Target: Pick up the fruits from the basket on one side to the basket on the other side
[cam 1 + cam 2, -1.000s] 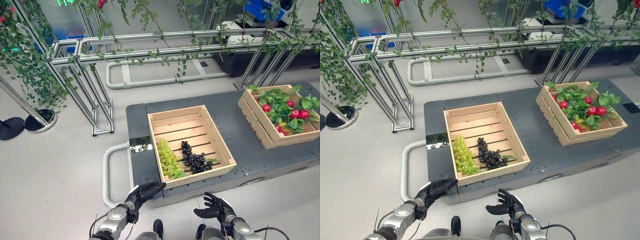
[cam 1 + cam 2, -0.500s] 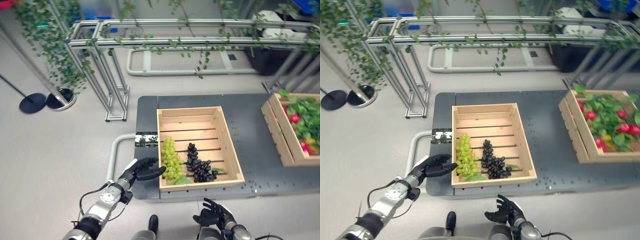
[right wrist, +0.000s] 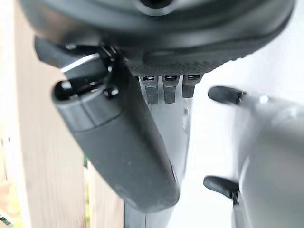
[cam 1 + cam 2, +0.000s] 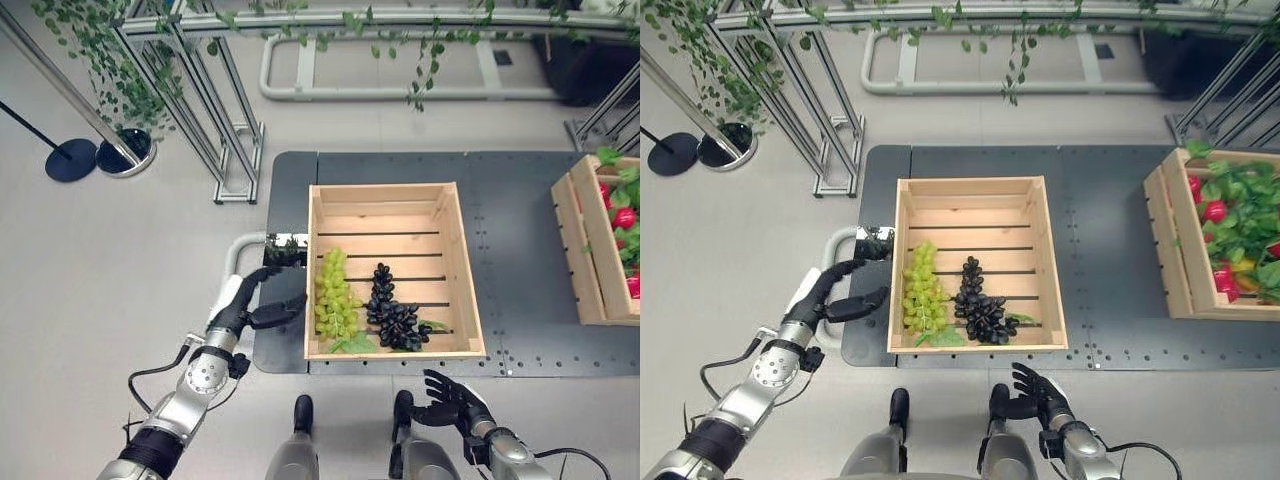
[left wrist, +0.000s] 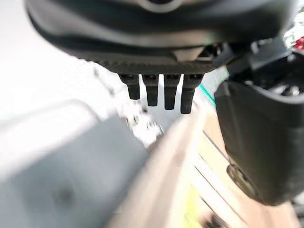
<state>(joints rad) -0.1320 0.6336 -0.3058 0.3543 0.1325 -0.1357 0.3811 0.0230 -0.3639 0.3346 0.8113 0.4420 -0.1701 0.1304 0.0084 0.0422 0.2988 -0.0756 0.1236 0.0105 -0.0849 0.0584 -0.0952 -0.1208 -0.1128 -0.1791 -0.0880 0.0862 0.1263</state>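
My left hand is hovering w/ fingers spread, just beside the near crate on the worktop. Green grapes & dark grapes are lying inside. Right hand is idling low, fingers relaxed. Far crate is sitting well apart, w/ red fruit.

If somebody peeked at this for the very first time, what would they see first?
Probably the wooden crate in the middle of the dark platform, with green grapes lying beside black grapes at its near end. Next, the left hand, open just outside the crate's left wall next to the green bunch. At the right edge sits a second crate full of leaves and red fruit.
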